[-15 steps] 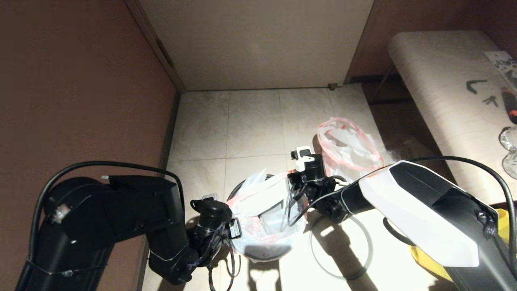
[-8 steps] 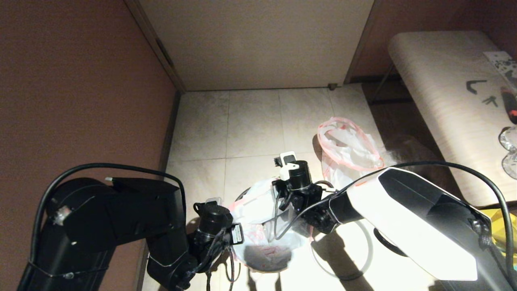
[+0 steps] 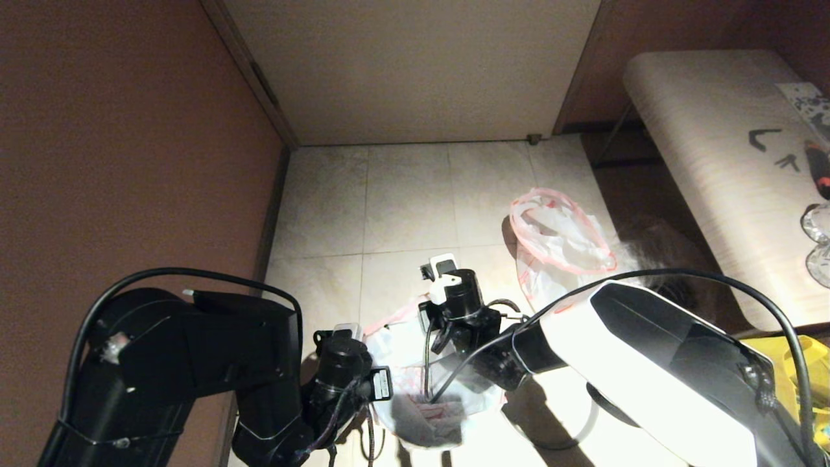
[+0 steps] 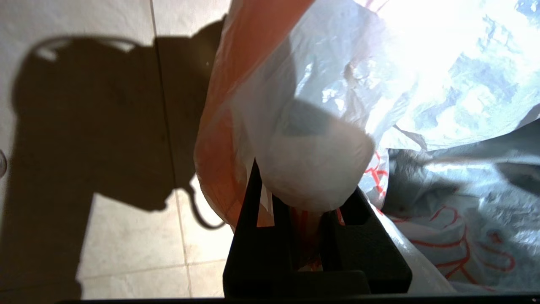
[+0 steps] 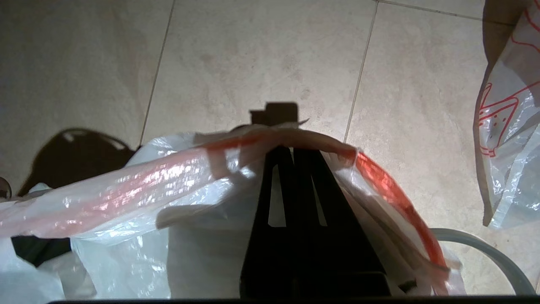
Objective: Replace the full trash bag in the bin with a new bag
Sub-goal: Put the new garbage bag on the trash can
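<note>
A hard light from behind the robot floods the floor tiles [image 3: 408, 194] and blows out the white arm shell [image 3: 648, 383], while the brown wall [image 3: 130, 143] beside the tiles stays dim. Sharp dark arm shadows fall on the tiles around the new bag [image 3: 415, 363]. In the left wrist view glare washes out the bag's plastic [image 4: 422, 55].

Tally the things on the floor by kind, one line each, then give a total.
Translucent white drawstring bags: 2, the new bag held over the bin and the full trash bag standing behind it
Black bins: 1, the bin, mostly hidden under the new bag
Loose grey hoops: 1, the hoop on the tiles beside the bin
Yellow bags: 1, the bag at the right edge of the head view
Total: 5
</note>
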